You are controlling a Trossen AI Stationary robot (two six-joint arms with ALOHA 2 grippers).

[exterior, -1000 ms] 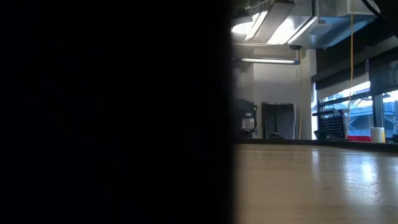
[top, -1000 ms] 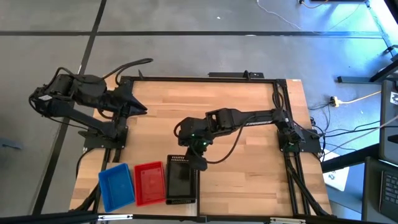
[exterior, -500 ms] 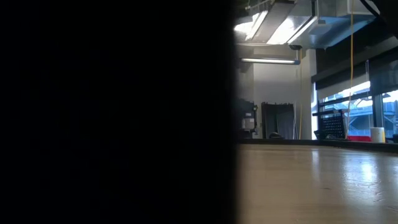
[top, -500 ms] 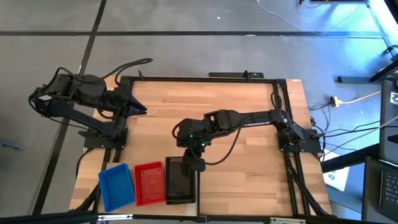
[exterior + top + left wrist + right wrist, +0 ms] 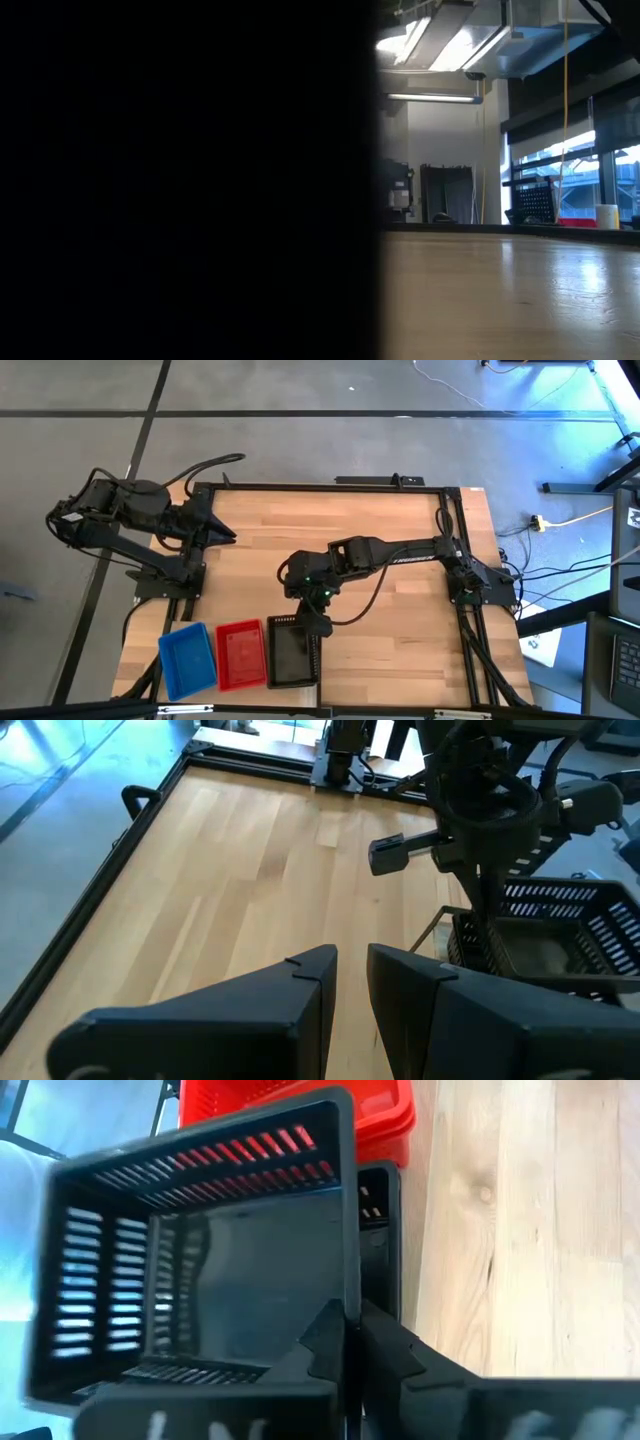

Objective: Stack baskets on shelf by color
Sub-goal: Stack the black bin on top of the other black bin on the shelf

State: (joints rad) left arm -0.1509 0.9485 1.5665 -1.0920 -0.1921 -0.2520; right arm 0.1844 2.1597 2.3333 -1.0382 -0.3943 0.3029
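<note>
Seen from above, the right gripper (image 5: pixel 312 622) reached in from the 3 o'clock side of the table (image 5: pixel 420 640) and was clamped on the far wall of a black basket (image 5: pixel 290 658), its fingers pinching the mesh rim with no gap. Against the second before, this basket had slid a little toward the near edge and now sat slightly askew. The wrist view showed it tilted, with the rim of a second black basket (image 5: pixel 378 1210) showing just beneath. It was therefore probably being nested into the black pile and was not yet seated square. The pile stood at about 7 o'clock on the table, touching the red basket (image 5: pixel 240 654) at its own 9 o'clock. The blue basket (image 5: pixel 187 660) stood beside the red one, farther the same way. The colours were thus already sorted into a row, though the shelf could not be told apart from the tabletop. The left gripper (image 5: pixel 230 537) waited at 10 o'clock, its fingers a narrow slit apart and holding nothing. The likely remaining step was to level the basket and let go.
</note>
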